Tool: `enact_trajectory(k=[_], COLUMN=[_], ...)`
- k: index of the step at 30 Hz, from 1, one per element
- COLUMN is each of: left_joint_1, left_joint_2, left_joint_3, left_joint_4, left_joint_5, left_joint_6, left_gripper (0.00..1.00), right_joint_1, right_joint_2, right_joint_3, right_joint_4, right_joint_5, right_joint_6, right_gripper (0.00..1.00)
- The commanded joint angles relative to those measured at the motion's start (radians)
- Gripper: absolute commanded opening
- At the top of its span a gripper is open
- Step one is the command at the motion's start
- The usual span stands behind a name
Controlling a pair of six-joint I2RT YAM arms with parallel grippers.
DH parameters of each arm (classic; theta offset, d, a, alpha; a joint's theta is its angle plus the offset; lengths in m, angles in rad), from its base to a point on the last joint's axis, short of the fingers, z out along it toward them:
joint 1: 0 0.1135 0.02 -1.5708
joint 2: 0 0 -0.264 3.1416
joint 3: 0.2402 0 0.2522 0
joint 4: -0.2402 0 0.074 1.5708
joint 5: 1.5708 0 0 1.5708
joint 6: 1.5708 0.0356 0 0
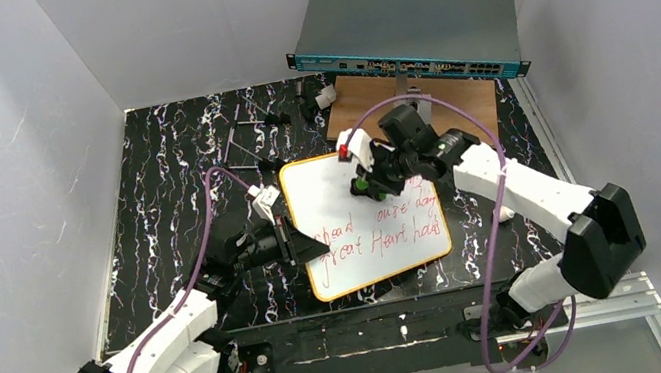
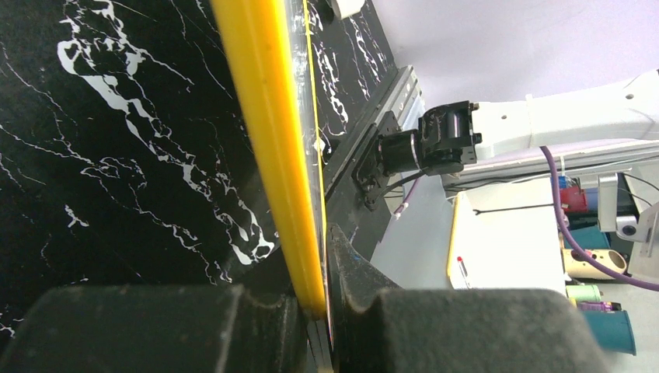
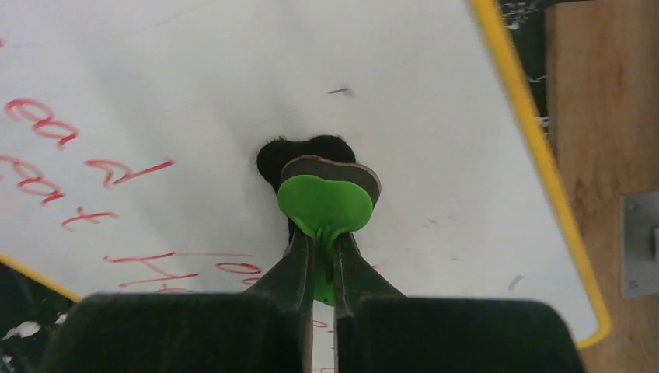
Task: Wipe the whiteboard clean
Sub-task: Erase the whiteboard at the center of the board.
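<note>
The whiteboard (image 1: 369, 226) with an orange-yellow frame is held up above the black marbled table, red handwriting on its lower half. My left gripper (image 1: 298, 245) is shut on the board's left edge; in the left wrist view the yellow frame (image 2: 272, 140) runs between the fingers. My right gripper (image 1: 369, 183) is shut on a green eraser (image 3: 325, 203) with a black felt pad, pressed on the board (image 3: 194, 78) near its upper middle. Red writing (image 3: 116, 171) lies left of and below the eraser.
A brown wooden board (image 1: 453, 95) lies behind the whiteboard, under a grey network switch (image 1: 405, 22). Small metal tools (image 1: 255, 123) lie at the back of the table. A purple cable (image 1: 478, 243) loops along the right arm.
</note>
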Motion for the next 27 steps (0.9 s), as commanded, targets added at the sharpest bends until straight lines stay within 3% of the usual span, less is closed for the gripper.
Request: enact_trajectory(k=[1,5,13,19,27], left_joint_1=[-0.020,-0.020,-0.020,-0.020,-0.020], left_joint_2=[-0.035,-0.020,-0.024,-0.034,-0.034], left_joint_3=[0.038,0.032,0.037,0.034,0.036], left_joint_4=[0.148,0.174,0.160,0.153,0.153], left_joint_5=[0.126,0.128,0.130,0.125,0.125], left_joint_6=[0.079,0.069,0.073,0.075,0.077], left_gripper=[0.00,0.00,0.00,0.00,0.00], right_joint_1=[0.037,-0.021,-0.130,-0.083,0.029], right_joint_2=[-0.092,-0.128,-0.038,-0.001,-0.122], right_joint_3=[-0.136,-0.226,-0.098,0.018,-0.194], right_joint_4=[0.013,0.069,0.106,0.032,-0.013], right_joint_5=[-0.063,0.014,0.072,-0.007,-0.120], right_joint_6=[-0.020,-0.015,-0.023,-0.022,-0.094], right_gripper=[0.01,0.01,0.01,0.01,0.01])
